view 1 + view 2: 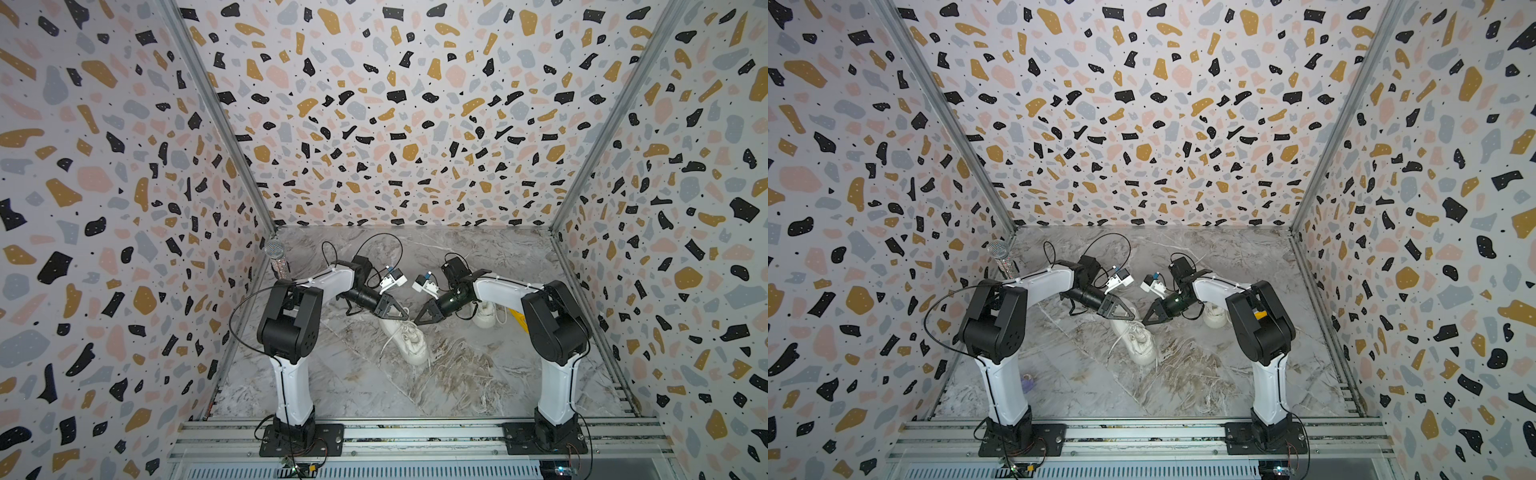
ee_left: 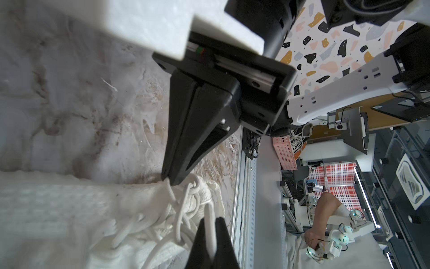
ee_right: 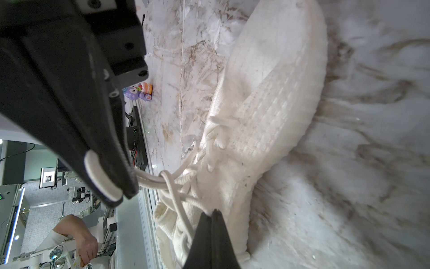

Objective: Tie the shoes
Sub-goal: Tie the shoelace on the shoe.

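Over mid-table, the left gripper (image 1: 405,318) slants down from its own side, jaws clamped on a flat white lace (image 2: 210,229); the left wrist view shows that lace squeezed between both black fingers (image 2: 223,244); tip to tip with it, almost touching, the right gripper (image 1: 416,321) slants down from the opposite side; its jaws are pressed together too, and a strand (image 2: 171,189) runs straight out from between them down into the lacing; so both tools are pinching, one piece each, right above the shoe (image 1: 411,345); that shoe sits sole-down near the middle of the table (image 1: 365,399), just below the two tips in both top views; its long axis lies on a diagonal; toe aimed toward the far-left corner, heel and collar toward the near right; the right wrist view gives it cleanly, toe (image 3: 290,35) away from the fingers, tangled lacing bunched at the collar end; a loose length of lace trails off its left flank onto the marble; wider out, the second shoe (image 1: 484,316) stands behind the right forearm, well apart from the first, mostly hidden, so which way it points I cannot tell; further still, a purple toy (image 1: 1027,382) near the left arm's base, and a microphone (image 1: 275,249) upright in the far-left corner.
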### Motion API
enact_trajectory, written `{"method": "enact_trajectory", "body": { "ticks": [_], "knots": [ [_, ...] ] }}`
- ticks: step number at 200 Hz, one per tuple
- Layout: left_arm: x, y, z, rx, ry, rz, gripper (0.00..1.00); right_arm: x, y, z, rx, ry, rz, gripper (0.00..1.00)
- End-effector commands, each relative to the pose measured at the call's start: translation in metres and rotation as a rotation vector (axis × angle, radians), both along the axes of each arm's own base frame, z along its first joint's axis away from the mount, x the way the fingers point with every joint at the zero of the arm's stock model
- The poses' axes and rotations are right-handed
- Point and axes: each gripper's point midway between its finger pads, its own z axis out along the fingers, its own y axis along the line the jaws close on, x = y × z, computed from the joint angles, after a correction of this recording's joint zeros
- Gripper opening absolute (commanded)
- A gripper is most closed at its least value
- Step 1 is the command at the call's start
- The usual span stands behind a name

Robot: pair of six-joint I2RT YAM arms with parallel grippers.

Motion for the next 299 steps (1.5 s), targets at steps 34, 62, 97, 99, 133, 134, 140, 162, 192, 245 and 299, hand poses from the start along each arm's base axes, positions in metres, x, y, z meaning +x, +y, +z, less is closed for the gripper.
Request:
{"method": "enact_trajectory", "body": {
  "ticks": [34,62,97,99,133,134,140,162,192,245,299],
  "knots": [
    [-0.017,0.009,-0.001,0.045,0.000,-0.055,0.00,0.003,-0.007,0.010,-0.044,-0.056,-0.014,0.00],
    [-0.019,0.013,-0.007,0.087,-0.006,-0.065,0.00,0.004,-0.008,0.013,-0.050,-0.076,-0.014,0.00],
    [-0.020,0.017,-0.014,0.129,-0.006,-0.068,0.00,0.004,-0.012,0.011,-0.079,-0.110,-0.002,0.00],
    [-0.020,0.018,-0.014,0.133,-0.005,-0.067,0.00,0.004,-0.013,0.011,-0.081,-0.113,0.000,0.00],
    [-0.020,0.021,-0.020,0.168,0.003,-0.063,0.00,0.003,-0.017,0.011,-0.093,-0.153,0.016,0.00],
    [-0.020,0.022,-0.020,0.169,0.004,-0.062,0.00,0.002,-0.017,0.011,-0.095,-0.154,0.017,0.00],
    [-0.019,0.022,-0.020,0.171,0.006,-0.060,0.00,0.003,-0.018,0.010,-0.103,-0.167,0.021,0.00],
    [-0.016,0.025,-0.018,0.167,0.010,-0.041,0.00,0.006,-0.023,0.008,-0.137,-0.200,0.017,0.00],
    [-0.018,0.027,-0.017,0.172,-0.002,-0.043,0.00,0.010,-0.024,0.009,-0.148,-0.227,0.010,0.00],
    [-0.015,0.027,-0.013,0.148,0.002,-0.031,0.00,-0.010,-0.002,0.049,0.105,-0.179,0.085,0.00],
    [-0.014,0.025,-0.013,0.133,-0.001,-0.031,0.00,-0.013,0.008,0.066,0.193,-0.154,0.098,0.00]
  ]
}}
